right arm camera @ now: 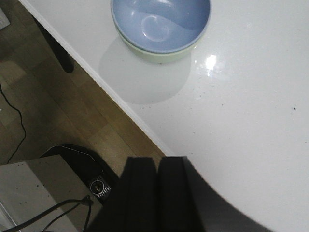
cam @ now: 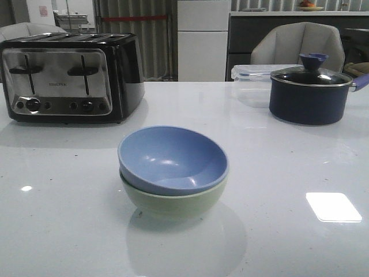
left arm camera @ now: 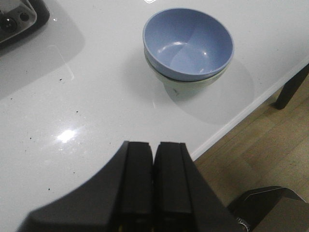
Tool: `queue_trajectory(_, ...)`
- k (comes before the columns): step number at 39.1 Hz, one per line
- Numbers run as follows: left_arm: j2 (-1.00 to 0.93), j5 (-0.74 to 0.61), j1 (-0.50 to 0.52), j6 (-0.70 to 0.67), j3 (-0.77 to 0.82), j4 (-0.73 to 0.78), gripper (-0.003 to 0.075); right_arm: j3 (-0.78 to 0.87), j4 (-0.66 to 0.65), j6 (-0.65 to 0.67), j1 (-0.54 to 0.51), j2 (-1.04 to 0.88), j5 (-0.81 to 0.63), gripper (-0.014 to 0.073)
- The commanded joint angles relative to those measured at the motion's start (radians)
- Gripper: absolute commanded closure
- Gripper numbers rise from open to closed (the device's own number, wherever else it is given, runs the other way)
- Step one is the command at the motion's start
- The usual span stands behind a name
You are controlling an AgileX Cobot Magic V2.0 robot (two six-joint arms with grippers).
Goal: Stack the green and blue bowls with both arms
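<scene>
The periwinkle blue bowl sits nested inside the pale green bowl at the middle of the white table, slightly tilted. The stack also shows in the left wrist view, blue bowl over green bowl, and in the right wrist view, blue bowl over green bowl. My left gripper is shut and empty, held back from the stack near the table's front edge. My right gripper is shut and empty, also back over the table's edge. Neither arm shows in the front view.
A black-and-chrome toaster stands at the back left. A dark navy lidded pot stands at the back right, with a clear plastic container behind it. The table's front edge and the wooden floor lie below the grippers.
</scene>
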Motion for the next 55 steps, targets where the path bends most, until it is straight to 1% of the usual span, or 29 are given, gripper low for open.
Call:
queue_trajectory(1,0.001,-0.071,-0.009,-0.014,-0.028,-0.014,0.0622,-0.026,0.008,-0.006,-0.003,-0.005,-0.061,0.0589)
queue_trajectory(10,-0.002,-0.079,-0.009,-0.014,-0.028,-0.014,0.0622,-0.026,0.008,-0.006,-0.003,-0.005,-0.061,0.0589)
queue_trajectory(12,-0.047,-0.092,0.006,-0.014,-0.014,-0.014,0.0622,-0.026,0.008,-0.006,-0.003,-0.005,-0.061,0.0589)
queue_trajectory(14,-0.096,-0.102,0.046,-0.014,0.003,-0.023,0.0622,-0.026,0.008,-0.006,-0.003,-0.005,-0.059,0.0589)
queue_trajectory(19,-0.274,-0.120,0.222,-0.014,0.044,-0.011,0.0622,-0.026,0.008,-0.006,-0.003,-0.005,-0.054,0.0589)
queue_trajectory(23,-0.347,-0.222,0.320,-0.024,0.101,-0.011,0.0622,-0.026,0.008,-0.006,-0.003,-0.005,-0.054,0.0589)
queue_trajectory(26,-0.389,-0.359,0.381,-0.029,0.198,0.009,0.0622,-0.026,0.008,-0.006,-0.003,-0.005,-0.054,0.0589)
queue_trajectory(28,-0.423,-0.472,0.402,-0.082,0.284,0.037,0.0622,-0.026,0.008,-0.006,-0.003,-0.005,-0.054,0.0589)
queue_trajectory(30,-0.454,-0.557,0.413,-0.136,0.357,0.060,0.0622,-0.026,0.008,-0.006,-0.003,-0.005,-0.054,0.0589)
queue_trajectory(35,-0.511,-0.719,0.438,-0.138,0.499,0.041,0.0622,-0.026,0.008,-0.006,-0.003,-0.005,-0.054,0.0589)
queue_trajectory(38,-0.555,-0.731,0.438,-0.172,0.543,0.074,0.0622,-0.026,0.008,-0.006,-0.003,-0.005,-0.053,0.0589)
queue_trajectory(42,-0.594,-0.731,0.455,-0.349,0.584,0.222,0.0622,-0.026,0.008,-0.006,-0.003,-0.005,-0.053,0.0589)
queue_trajectory(43,-0.599,-0.734,0.461,-0.369,0.594,0.230,0.0622,-0.026,0.008,-0.006,-0.003,-0.005,-0.053,0.0589)
queue_trajectory(48,-0.634,-0.832,0.482,-0.369,0.667,0.228,0.0622,-0.026,0.008,-0.006,-0.003,-0.005,-0.053,0.0589)
queue_trajectory(49,-0.634,-0.817,0.482,-0.369,0.664,0.228,0.0622,-0.026,0.008,-0.006,-0.003,-0.005,-0.053,0.0589)
queue_trajectory(55,-0.632,-0.828,0.482,-0.369,0.664,0.228,0.0622,-0.026,0.008,-0.006,-0.003,-0.005,-0.051,0.0589)
